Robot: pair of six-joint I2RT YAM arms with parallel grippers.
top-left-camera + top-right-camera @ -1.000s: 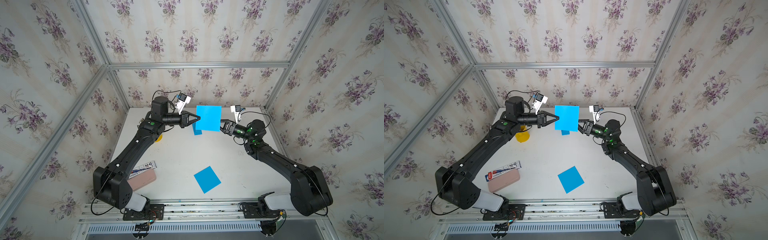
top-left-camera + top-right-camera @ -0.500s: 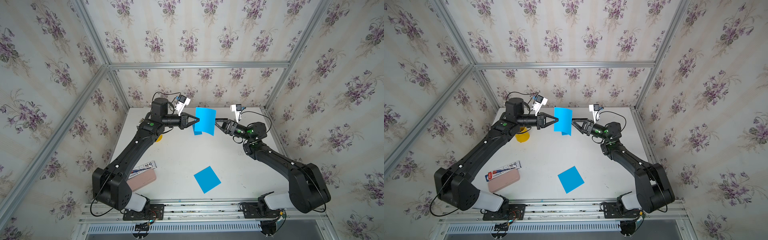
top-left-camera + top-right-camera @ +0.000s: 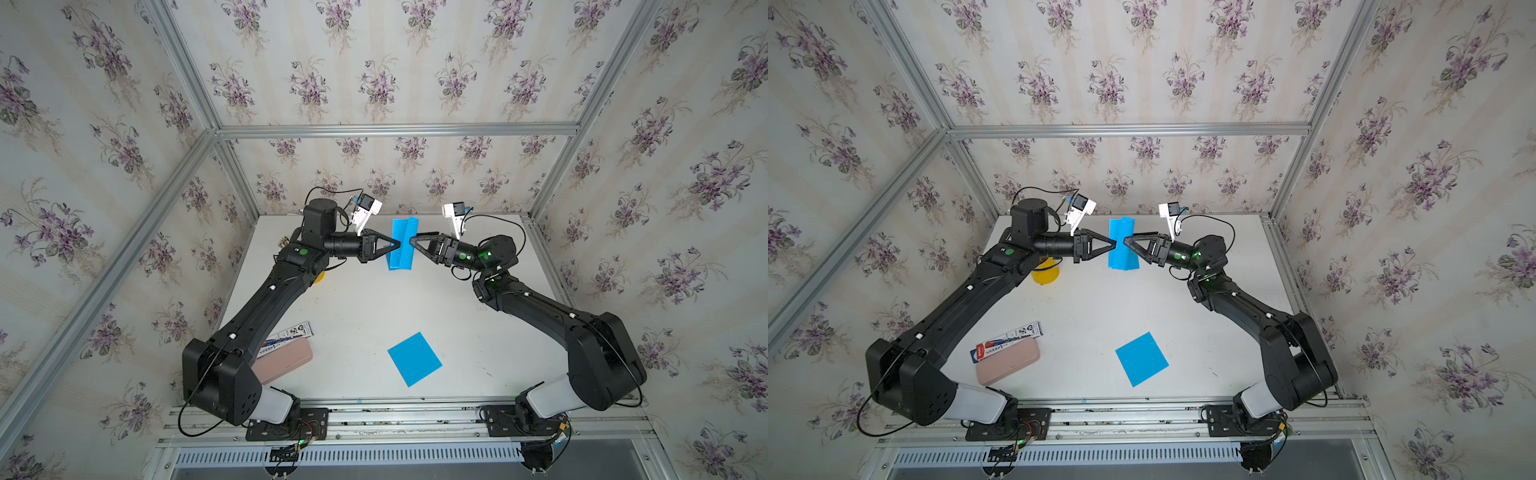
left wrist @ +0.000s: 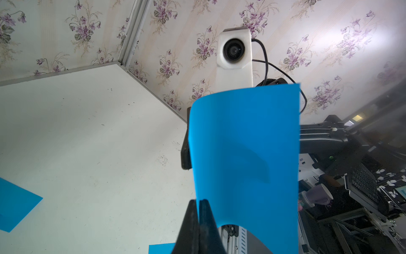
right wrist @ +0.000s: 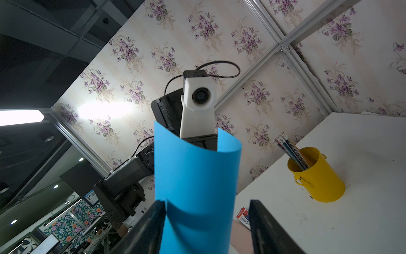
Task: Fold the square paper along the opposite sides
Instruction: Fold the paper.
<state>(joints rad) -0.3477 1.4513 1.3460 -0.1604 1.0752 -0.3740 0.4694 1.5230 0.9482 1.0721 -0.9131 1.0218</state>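
Square paper (image 3: 401, 245) is off the counter (image 3: 374, 307), held in the air near the back wall between the two arms. It is bent into a narrow trough rather than creased flat. In both top views it reads as a slim strip (image 3: 1121, 245), and the wrist views show its long axis roughly upright. From the right wrist the rounded outside of the bend (image 5: 195, 176) faces that camera, with both free side edges pointing away toward the left arm. Left end effector (image 3: 397, 244) is clamped tight on one side edge; from its own wrist I see the two black fingers (image 4: 193, 215) pressed together on the sheet's lower corner (image 4: 243, 154). Right end effector (image 3: 411, 241) has its jaws apart and straddles the bend. One finger (image 5: 157, 220) sits against the paper, the other stands clear of it, so I see no grip there. On the counter, well apart from all this: a second blue sheet (image 3: 414, 359) lying flat near the front, a pink case (image 3: 282, 361) by the left arm's base, and a yellow bucket of pens (image 5: 318, 176) under the left arm.
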